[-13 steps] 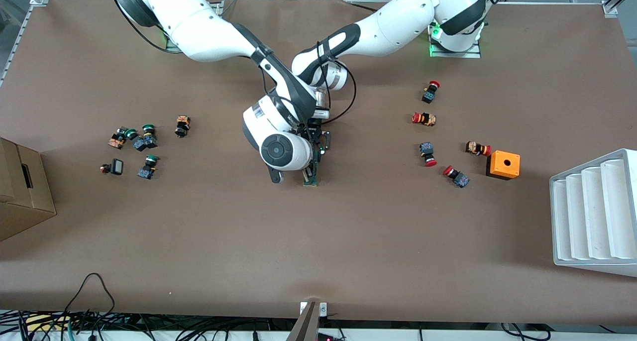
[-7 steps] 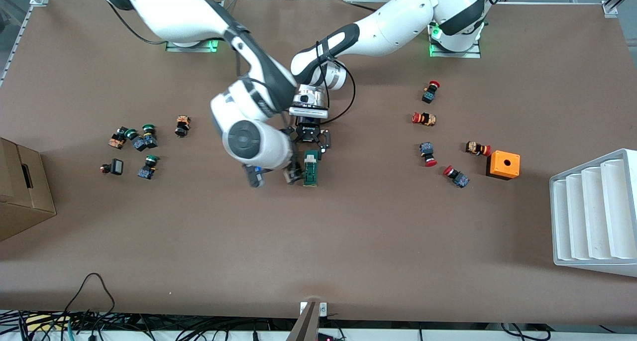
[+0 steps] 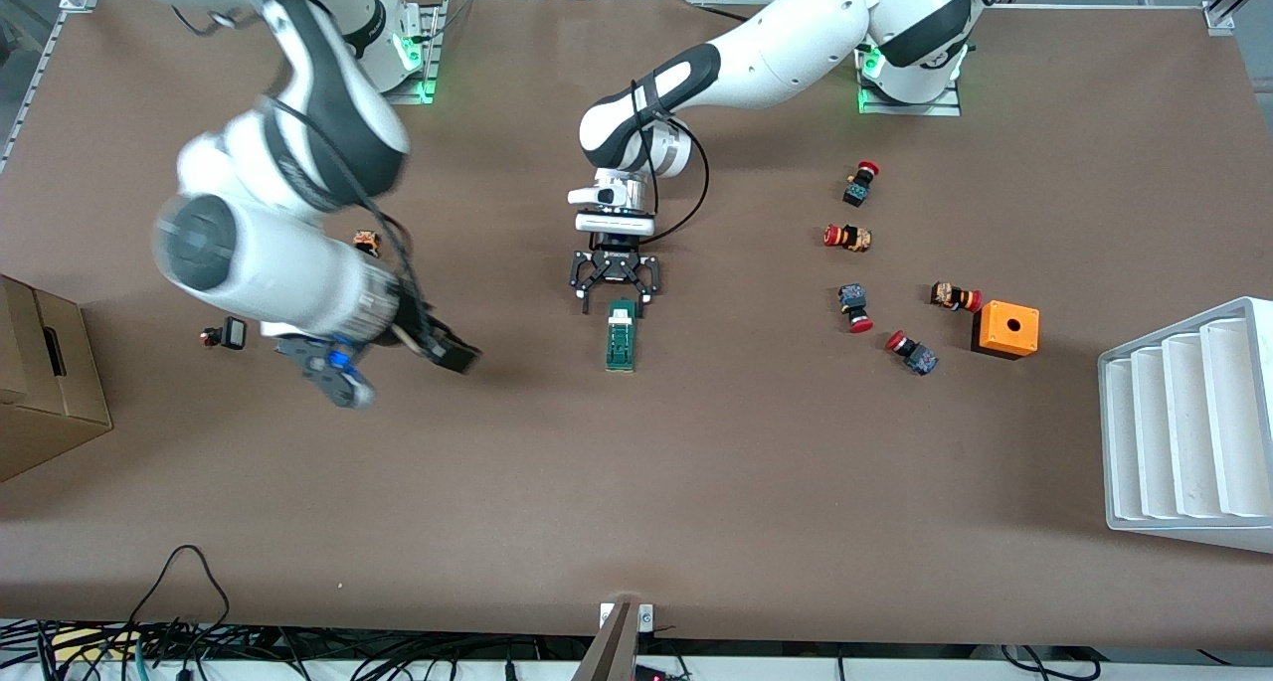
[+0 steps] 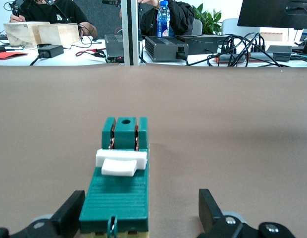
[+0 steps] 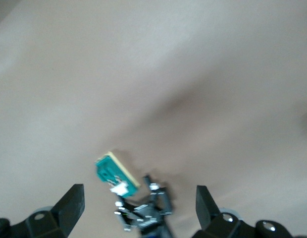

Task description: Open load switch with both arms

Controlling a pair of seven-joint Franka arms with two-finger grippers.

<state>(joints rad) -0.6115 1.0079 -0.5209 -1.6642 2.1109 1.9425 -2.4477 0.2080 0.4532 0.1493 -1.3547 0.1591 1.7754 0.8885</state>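
The load switch [image 3: 622, 335], a narrow dark green block with a white lever [image 4: 121, 163], lies flat on the brown table near its middle. My left gripper [image 3: 615, 291] hangs low over the switch's end that is farther from the front camera. It is open, and in the left wrist view that end of the load switch [image 4: 119, 193] sits between its fingers [image 4: 69, 215], close to one of them. My right gripper [image 3: 393, 363] is open and holds nothing. It is in the air, well off toward the right arm's end. The right wrist view shows the load switch [image 5: 113, 172] at a distance.
Several red-capped push buttons [image 3: 855, 306] and an orange box [image 3: 1005, 329] lie toward the left arm's end, next to a white ribbed tray [image 3: 1188, 423]. A cardboard box [image 3: 45, 378] and a small black button [image 3: 231, 334] are at the right arm's end.
My right gripper opened, let go of the switch and swung away toward the right arm's end. My left gripper opened wider and stayed at the switch, which now lies uncovered.
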